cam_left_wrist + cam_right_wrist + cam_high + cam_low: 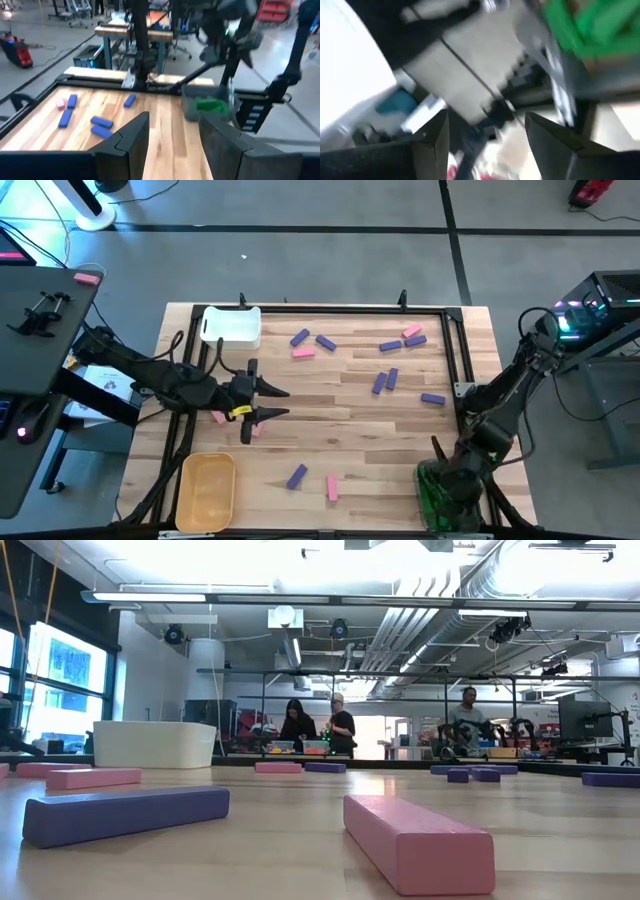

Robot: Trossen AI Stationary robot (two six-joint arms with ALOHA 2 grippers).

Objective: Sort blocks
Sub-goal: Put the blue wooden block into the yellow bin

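Note:
Purple and pink blocks lie flat and scattered on the wooden table: a purple block (299,338) and a pink block (303,352) near the far edge, a purple block (297,476) and a pink block (332,487) near the near edge. My left gripper (276,401) hovers open and empty over the table's left half, with a pink block (218,417) just behind it. Green blocks (437,492) lie in the clear bin at the near right corner. My right gripper (487,125) is open and empty above that bin. In the low view, a purple block (125,813) and a pink block (420,840) lie close to the camera.
A white bin (232,326) stands at the far left of the table and a yellow bin (207,491) at the near left corner. A black frame (455,350) runs along the table's edges. People stand far off in the room (340,725).

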